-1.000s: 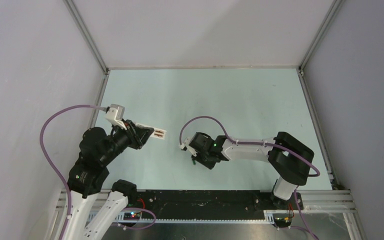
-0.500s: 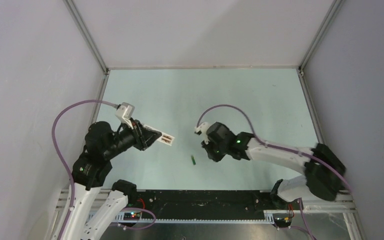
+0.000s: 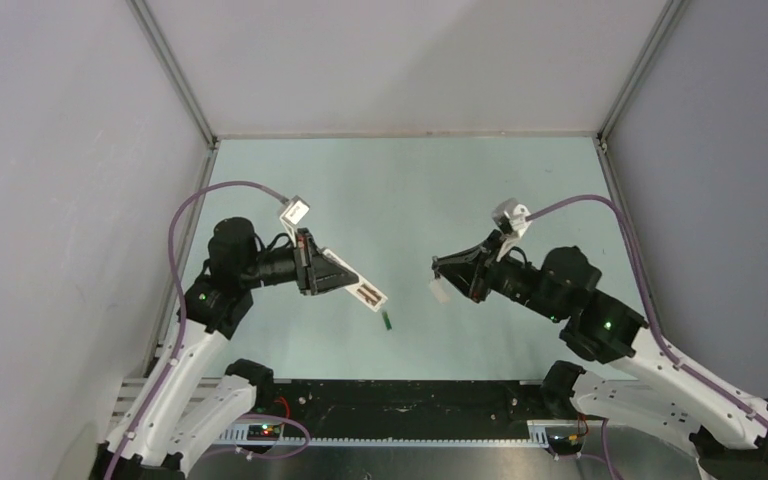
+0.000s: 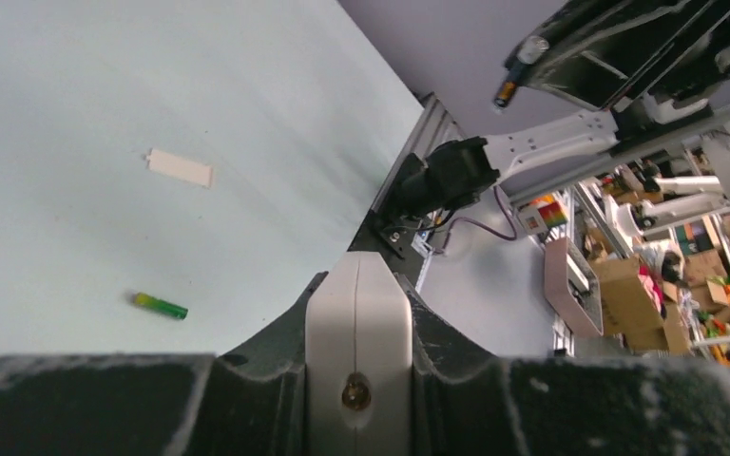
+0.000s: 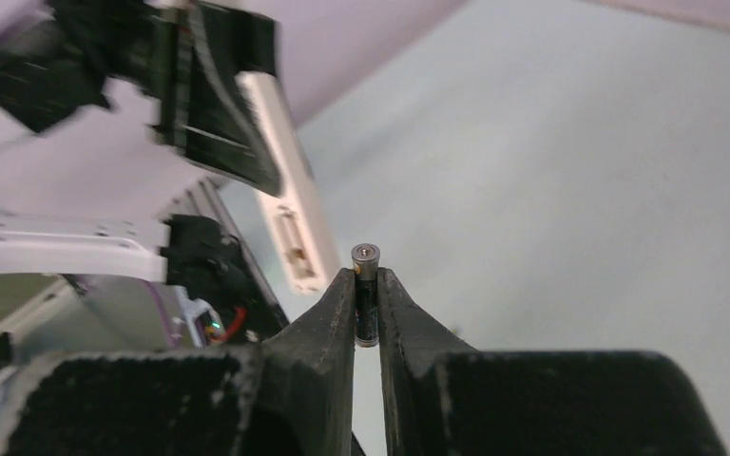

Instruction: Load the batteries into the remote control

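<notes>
Above the pale green table, the remote control is clamped in the left gripper. The blackish battery is pinched in the right gripper, with its tip protruding. From the remote's free end, a white strip is seen at 3 o'clock and the green battery at 5 o'clock.

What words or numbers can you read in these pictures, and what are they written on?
None can be read anywhere.
No print shows on the remote control.
The green battery is too small to read.
The black battery shows no label.
The cardboard boxes in the background are too blurred.
</notes>
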Action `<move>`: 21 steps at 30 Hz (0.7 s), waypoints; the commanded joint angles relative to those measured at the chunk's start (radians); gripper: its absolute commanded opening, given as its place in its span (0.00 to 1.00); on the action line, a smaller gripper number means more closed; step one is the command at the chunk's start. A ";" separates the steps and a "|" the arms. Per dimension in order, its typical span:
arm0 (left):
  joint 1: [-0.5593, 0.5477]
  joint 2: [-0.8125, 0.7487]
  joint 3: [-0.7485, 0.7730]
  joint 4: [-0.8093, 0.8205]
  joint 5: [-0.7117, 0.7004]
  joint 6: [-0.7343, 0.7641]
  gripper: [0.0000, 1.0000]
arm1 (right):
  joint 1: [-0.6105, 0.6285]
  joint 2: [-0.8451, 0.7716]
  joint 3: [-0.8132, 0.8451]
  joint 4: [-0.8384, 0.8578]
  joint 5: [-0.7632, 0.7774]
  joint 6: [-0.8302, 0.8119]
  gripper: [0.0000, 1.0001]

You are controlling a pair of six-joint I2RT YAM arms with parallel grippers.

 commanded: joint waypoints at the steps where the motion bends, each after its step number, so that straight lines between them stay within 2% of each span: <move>1: -0.020 0.015 -0.046 0.466 0.089 -0.246 0.00 | 0.049 -0.016 0.008 0.146 -0.016 0.069 0.16; 2: -0.029 0.022 -0.075 0.514 0.079 -0.321 0.00 | 0.076 -0.012 0.014 0.166 -0.009 0.072 0.16; 7: -0.059 0.036 -0.117 0.617 0.044 -0.406 0.00 | 0.157 0.075 0.111 0.187 0.035 0.056 0.17; 14: -0.063 0.019 -0.126 0.638 0.038 -0.525 0.00 | 0.228 0.215 0.240 0.124 0.086 -0.003 0.17; 21: -0.063 0.032 -0.121 0.639 0.041 -0.590 0.00 | 0.282 0.278 0.316 0.041 0.118 -0.081 0.18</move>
